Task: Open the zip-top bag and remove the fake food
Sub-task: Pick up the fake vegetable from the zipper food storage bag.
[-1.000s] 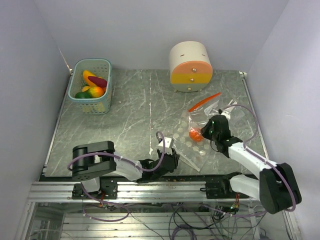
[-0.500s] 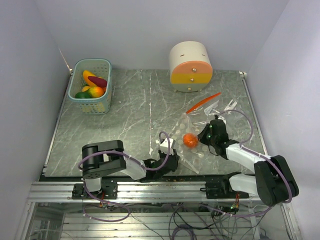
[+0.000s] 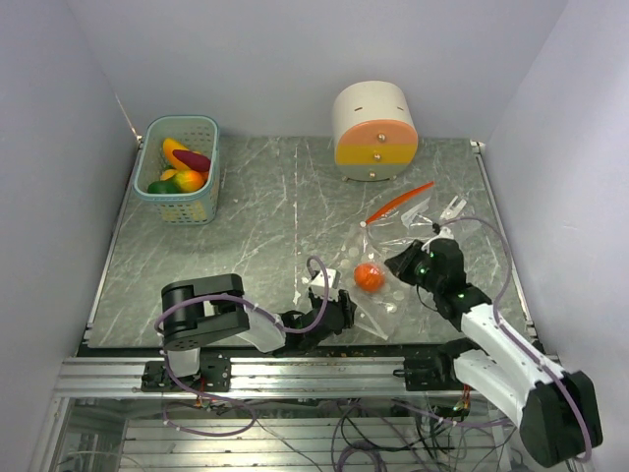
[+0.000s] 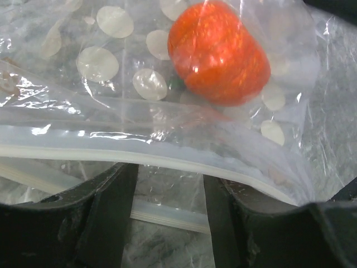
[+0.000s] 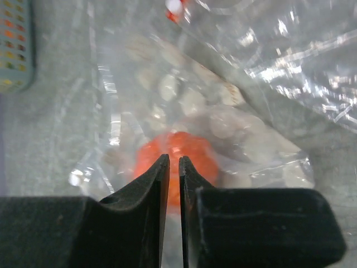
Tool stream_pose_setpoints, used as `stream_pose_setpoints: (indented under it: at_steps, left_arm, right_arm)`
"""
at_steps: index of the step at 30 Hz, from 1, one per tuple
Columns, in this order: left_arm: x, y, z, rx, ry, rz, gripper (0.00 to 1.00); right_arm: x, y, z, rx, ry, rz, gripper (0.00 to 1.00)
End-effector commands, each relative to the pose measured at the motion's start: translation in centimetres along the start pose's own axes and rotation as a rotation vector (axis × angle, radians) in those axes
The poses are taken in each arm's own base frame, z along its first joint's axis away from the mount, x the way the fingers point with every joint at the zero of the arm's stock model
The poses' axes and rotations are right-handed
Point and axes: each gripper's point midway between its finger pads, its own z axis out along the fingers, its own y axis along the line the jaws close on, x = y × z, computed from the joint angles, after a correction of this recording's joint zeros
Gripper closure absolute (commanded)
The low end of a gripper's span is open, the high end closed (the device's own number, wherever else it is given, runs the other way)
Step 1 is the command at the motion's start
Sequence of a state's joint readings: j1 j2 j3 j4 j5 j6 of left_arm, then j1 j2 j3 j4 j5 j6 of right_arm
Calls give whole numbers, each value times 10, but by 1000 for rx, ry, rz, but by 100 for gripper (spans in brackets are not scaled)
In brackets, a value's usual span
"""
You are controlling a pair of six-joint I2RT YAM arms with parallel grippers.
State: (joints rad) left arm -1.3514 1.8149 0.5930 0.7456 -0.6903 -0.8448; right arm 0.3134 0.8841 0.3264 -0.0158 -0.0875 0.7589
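Observation:
A clear zip-top bag (image 3: 388, 300) lies right of centre with one orange-red fake fruit (image 3: 369, 276) inside. My left gripper (image 3: 341, 307) is low at the bag's near edge. In the left wrist view it (image 4: 167, 187) is open, with the bag's white zip strip (image 4: 167, 215) between the fingers, the upper lip draped over the fingertips and the fruit (image 4: 217, 53) beyond. My right gripper (image 3: 398, 264) is raised above the bag just right of the fruit. In the right wrist view it (image 5: 173, 162) is shut to a thin slit above the film, with the fruit (image 5: 198, 146) behind.
A teal basket (image 3: 179, 208) at the far left holds several fake fruits, yellow, red, orange and green. A cream-and-orange round container (image 3: 373, 133) stands at the back. An orange strip (image 3: 401, 203) lies at the bag's far end. The table's right edge is close to the bag.
The fruit has shifted left and nearer inside the bag. My right gripper has risen above the bag. My left gripper has stayed at the bag's near edge.

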Motion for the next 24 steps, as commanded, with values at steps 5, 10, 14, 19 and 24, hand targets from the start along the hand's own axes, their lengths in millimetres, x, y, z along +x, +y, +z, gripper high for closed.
stream_pose_setpoints:
  at_steps: [5, 10, 14, 19, 24]
  left_arm:
    - [7, 15, 6, -36, -19, 15, 38]
    - [8, 18, 5, -45, -18, 19, 38]
    - [7, 20, 4, -50, -21, 24, 38]
    - [5, 24, 2, -59, -27, 25, 38]
    - [10, 28, 2, -63, -23, 25, 36]
  right_arm:
    - [-51, 30, -26, -41, -153, -39, 86]
    - [-41, 38, 1, -81, -71, -43, 86]
    - [-20, 24, 31, -63, -2, -18, 86]
    - [29, -9, 50, -32, 104, 30, 87]
    - [60, -20, 48, -53, 178, 66, 87]
